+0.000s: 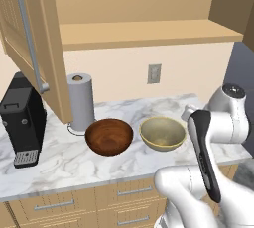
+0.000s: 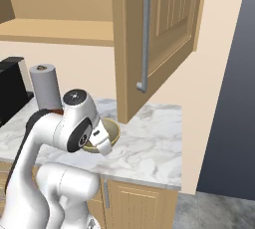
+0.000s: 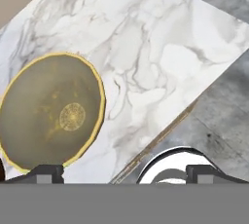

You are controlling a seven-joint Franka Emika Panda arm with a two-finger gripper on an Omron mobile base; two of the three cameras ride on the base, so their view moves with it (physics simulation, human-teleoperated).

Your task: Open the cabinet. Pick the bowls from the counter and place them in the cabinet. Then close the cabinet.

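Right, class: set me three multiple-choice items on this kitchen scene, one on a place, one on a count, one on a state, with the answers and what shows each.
1. Where is the paper towel roll?
A. inside the cabinet
B. on the counter behind the brown bowl
C. on the floor

2. How many bowls stand on the counter?
A. one
B. two
C. three

3. What state is the cabinet in?
A. doors open, shelf bare
B. doors shut
C. open with both bowls inside

Answers:
1 B, the roll stands upright just behind the brown bowl.
2 B, the brown bowl and the pale bowl sit side by side.
3 A, both doors swing out and nothing rests on the shelf.
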